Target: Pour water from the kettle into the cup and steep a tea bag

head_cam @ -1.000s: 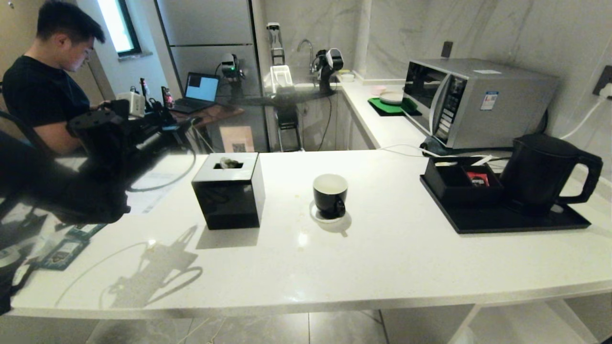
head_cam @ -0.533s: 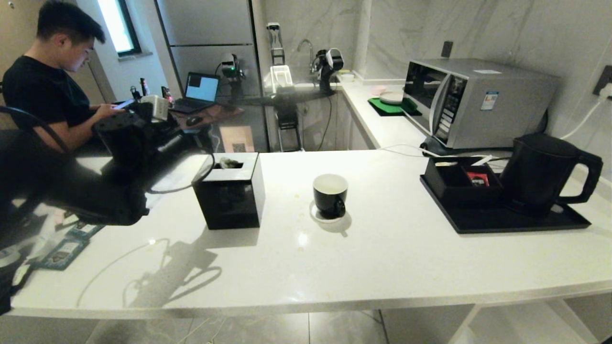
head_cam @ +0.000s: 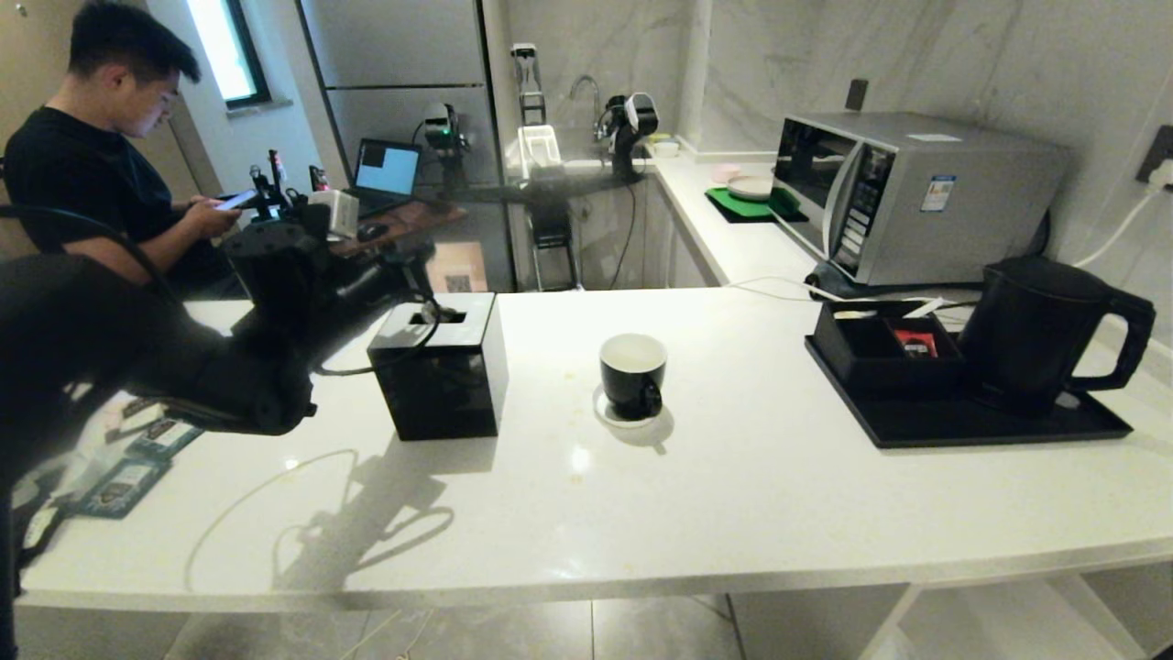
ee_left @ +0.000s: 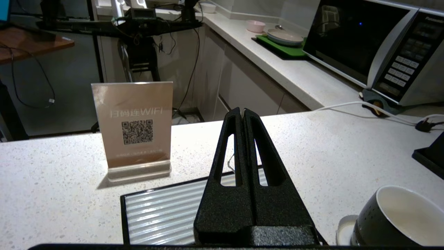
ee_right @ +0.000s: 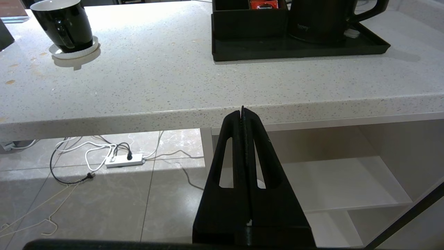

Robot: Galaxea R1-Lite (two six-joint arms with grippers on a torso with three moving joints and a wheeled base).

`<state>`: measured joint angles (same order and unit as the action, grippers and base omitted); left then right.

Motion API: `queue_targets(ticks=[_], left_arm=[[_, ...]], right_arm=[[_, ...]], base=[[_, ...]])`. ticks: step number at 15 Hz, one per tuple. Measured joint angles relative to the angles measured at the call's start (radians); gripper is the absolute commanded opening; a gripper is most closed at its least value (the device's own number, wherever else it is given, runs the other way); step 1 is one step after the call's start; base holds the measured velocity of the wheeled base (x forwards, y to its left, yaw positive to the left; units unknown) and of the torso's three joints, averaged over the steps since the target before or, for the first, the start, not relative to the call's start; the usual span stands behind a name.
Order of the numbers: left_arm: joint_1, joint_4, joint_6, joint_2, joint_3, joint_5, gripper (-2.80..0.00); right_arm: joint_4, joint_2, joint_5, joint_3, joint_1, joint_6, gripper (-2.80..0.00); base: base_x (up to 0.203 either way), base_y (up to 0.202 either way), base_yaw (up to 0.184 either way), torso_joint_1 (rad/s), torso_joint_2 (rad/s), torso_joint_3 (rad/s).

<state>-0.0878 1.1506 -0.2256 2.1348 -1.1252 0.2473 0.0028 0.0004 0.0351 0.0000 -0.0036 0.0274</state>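
Up close, cup (ee_left: 399,218) is glossy black w/ white inside, on a saucer; left gripper (ee_left: 241,113) closed, empty; right gripper (ee_right: 242,110) closed too.

Table (ee_right: 173,83): pale speckled stone, polished, throwing soft glare. Cup (head_cam: 632,374): glossy black glaze outside, smooth white inside; the small white coaster (ee_right: 74,52) under it looks smooth too. Kettle (head_cam: 1035,330): matt black plastic, no shine. Tray (head_cam: 962,423) beneath it: black, smooth, faintly reflective. Tissue box (head_cam: 442,367): mirror-gloss black sides, ribbed silvery top. Microwave (head_cam: 916,192): brushed silver metal casing, dark glassy door. Sign stand (ee_left: 133,130): clear acrylic with a coppery printed card. My left hand (ee_left: 242,111): grainy matt black plastic, rough-textured fingers; my right hand (ee_right: 242,110) looks the same. Floor (ee_right: 86,194): glossy grey tile.
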Motion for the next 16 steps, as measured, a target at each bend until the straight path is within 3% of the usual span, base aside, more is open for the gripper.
queue_targets(ticks=[11, 16], left_arm=[[-0.001, 0.039, 0.000, 0.033, 0.135, -0.028, -2.80], [0.001, 0.026, -0.003, 0.031, 0.111, -0.028, -2.80]], right_arm=[[0.000, 0.000, 0.000, 0.000, -0.001, 0.000, -2.80], [0.000, 0.000, 0.000, 0.000, -0.001, 0.000, -2.80]], base=[[0.000, 0.000, 0.000, 0.000, 0.00, 0.000], [0.000, 0.000, 0.000, 0.000, 0.00, 0.000]])
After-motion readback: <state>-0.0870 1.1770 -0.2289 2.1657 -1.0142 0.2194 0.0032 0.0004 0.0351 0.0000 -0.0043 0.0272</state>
